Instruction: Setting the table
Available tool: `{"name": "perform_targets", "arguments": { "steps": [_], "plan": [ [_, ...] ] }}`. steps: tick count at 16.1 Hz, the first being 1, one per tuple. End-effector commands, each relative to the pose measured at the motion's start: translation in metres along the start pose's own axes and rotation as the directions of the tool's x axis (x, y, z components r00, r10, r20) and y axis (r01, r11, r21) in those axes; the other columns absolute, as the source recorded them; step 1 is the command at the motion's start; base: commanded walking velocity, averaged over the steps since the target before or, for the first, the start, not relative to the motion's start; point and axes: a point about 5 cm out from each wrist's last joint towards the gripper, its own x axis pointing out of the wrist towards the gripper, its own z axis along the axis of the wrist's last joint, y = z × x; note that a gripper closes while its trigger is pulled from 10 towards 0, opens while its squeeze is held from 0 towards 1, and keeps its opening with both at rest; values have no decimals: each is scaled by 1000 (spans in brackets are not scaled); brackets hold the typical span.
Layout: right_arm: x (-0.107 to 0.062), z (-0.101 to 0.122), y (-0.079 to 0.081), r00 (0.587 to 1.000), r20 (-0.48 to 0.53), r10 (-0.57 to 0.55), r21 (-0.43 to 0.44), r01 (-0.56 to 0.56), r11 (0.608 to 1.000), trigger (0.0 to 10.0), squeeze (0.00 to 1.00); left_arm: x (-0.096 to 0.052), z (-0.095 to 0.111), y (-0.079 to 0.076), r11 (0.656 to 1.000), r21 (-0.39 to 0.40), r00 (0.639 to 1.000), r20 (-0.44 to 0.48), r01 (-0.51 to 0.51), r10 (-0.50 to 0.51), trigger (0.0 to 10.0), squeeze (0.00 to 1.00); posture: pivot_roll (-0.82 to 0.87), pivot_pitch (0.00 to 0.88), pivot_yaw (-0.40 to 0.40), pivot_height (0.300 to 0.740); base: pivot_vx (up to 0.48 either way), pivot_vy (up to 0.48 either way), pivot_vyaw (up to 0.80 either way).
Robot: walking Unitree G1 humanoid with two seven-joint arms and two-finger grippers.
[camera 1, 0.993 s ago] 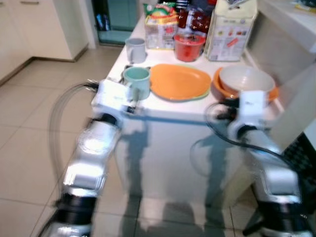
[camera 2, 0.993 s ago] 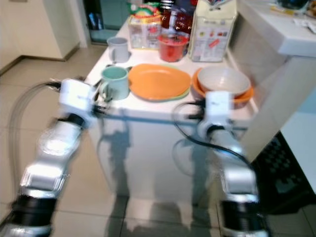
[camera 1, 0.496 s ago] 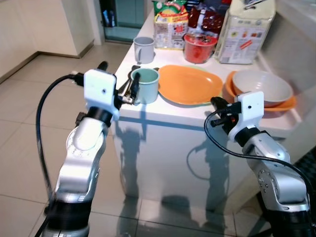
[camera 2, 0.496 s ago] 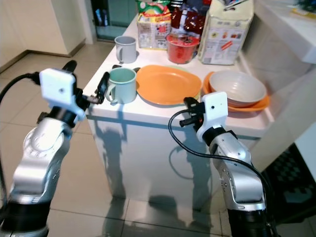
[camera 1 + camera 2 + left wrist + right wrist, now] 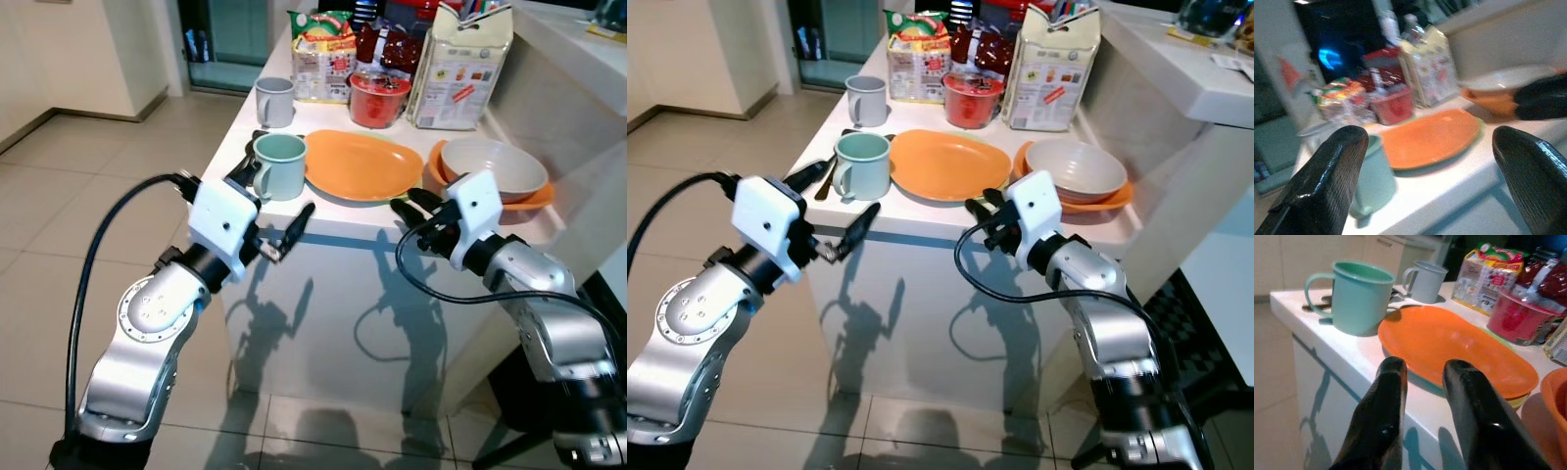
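At the white bench point(image 5: 338, 227), the left gripper point(image 5: 266, 213) hangs with jaws spread wide at six o'clock of the green mug point(image 5: 278, 164); the right gripper point(image 5: 412, 211), jaws narrowly parted, nears the orange plate point(image 5: 361, 163), which a careless nudge could slide into the mug.

Snack bag point(image 5: 320, 57) and carton point(image 5: 454, 67) beside red tub point(image 5: 379, 98)

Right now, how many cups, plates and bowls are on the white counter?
Cups: 2, green mug and grey mug
Plates: 3, big orange plate, green plate under it and orange plate under the bowl
Bowls: 1, white bowl
Total: 6
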Motion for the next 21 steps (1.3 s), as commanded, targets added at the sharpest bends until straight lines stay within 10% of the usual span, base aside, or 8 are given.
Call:
{"name": "perform_targets", "arguments": {
  "steps": [1,18,19,21],
  "plan": [
    [5,1,-8,999,-22,27,-50,-28,998,10000,1000,0,-2,-12,997,-2,997,-29,72,-72,10000,0,-7,0,-60,740,0,0,0],
    [68,-1,-10,972,-144,185,-217,-214,953,10000,1000,-3,-8,-22,996,11,990,-112,85,-83,10000,0,21,0,-74,740,0,0,0],
    [72,-2,-9,975,-154,159,-235,-192,953,10000,0,-3,-8,-22,996,11,990,-117,86,-85,10000,0,21,0,-74,740,0,0,0],
    [75,-2,-7,975,-158,159,-233,-193,953,10000,0,-4,-9,-23,996,10,989,-120,89,-87,10000,0,21,0,-74,740,0,0,0]
  ]
}}
